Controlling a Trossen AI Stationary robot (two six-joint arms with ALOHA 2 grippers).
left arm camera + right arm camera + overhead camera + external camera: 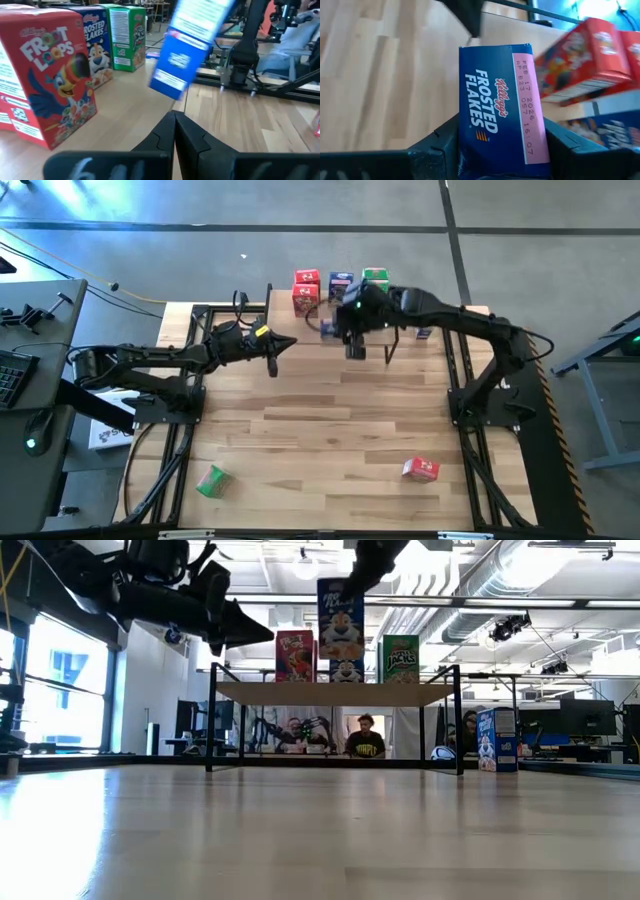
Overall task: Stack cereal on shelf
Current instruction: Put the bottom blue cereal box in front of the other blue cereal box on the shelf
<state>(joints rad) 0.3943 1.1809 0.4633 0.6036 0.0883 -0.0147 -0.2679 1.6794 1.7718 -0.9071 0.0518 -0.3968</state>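
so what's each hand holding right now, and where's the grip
Right hand grips a blue cereal box by its two sides near one end. Left hand is shut, empty.

Two black jointed arms (150, 365), yellow tag (262, 332) on left.

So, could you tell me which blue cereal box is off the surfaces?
The blue Frosted Flakes cardboard box in the right gripper; the others stand.
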